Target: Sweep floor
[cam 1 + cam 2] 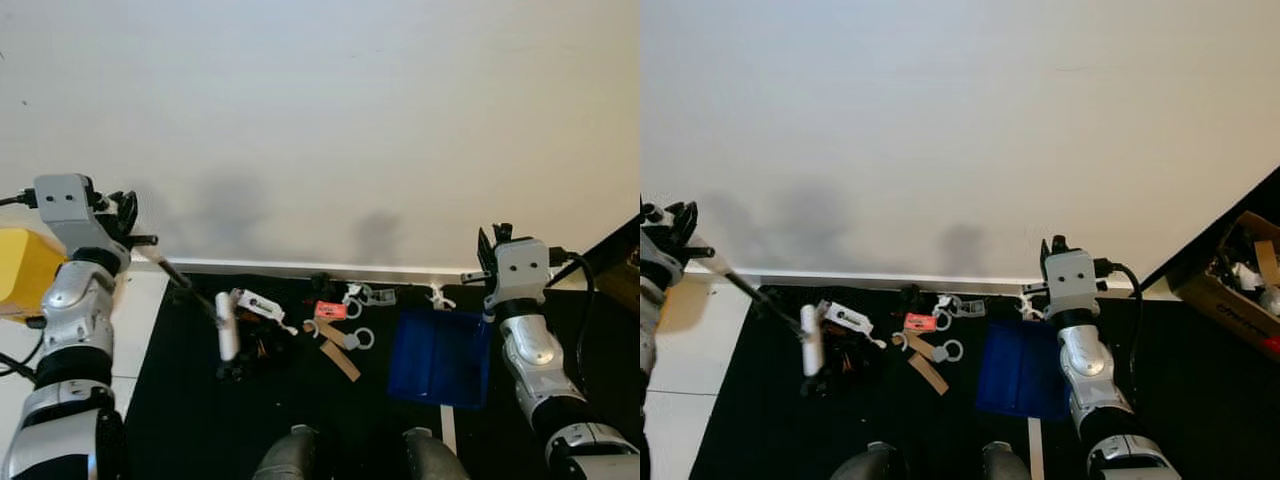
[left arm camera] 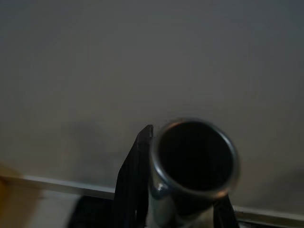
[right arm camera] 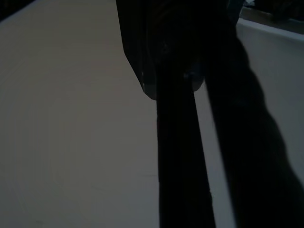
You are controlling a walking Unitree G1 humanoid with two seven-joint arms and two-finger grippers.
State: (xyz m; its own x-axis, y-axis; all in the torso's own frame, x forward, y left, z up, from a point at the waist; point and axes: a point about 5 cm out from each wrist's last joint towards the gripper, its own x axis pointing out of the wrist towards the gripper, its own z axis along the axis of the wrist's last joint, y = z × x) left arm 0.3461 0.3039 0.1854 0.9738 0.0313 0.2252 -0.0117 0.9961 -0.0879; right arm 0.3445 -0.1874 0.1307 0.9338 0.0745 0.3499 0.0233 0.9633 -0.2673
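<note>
Your left end effector (image 1: 128, 222), at the frame's left edge, grips the broom handle (image 1: 172, 272); its wrist view adds the handle's open tube end. The right end effector (image 1: 497, 238) holds the blue dustpan (image 1: 438, 356) at lower right, beside the litter (image 1: 330, 325).

A cardboard box (image 1: 1230, 275) of oddments sits at the black mat's (image 1: 1200, 370) edge.

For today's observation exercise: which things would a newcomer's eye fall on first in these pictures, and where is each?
First, the litter scattered on the black mat by the white wall: clips, rings, tan strips, a red scrap. Just to its right lies a blue dustpan, below the right gripper. On the left, the left gripper holds a broom whose handle slants down to the pile.
</note>
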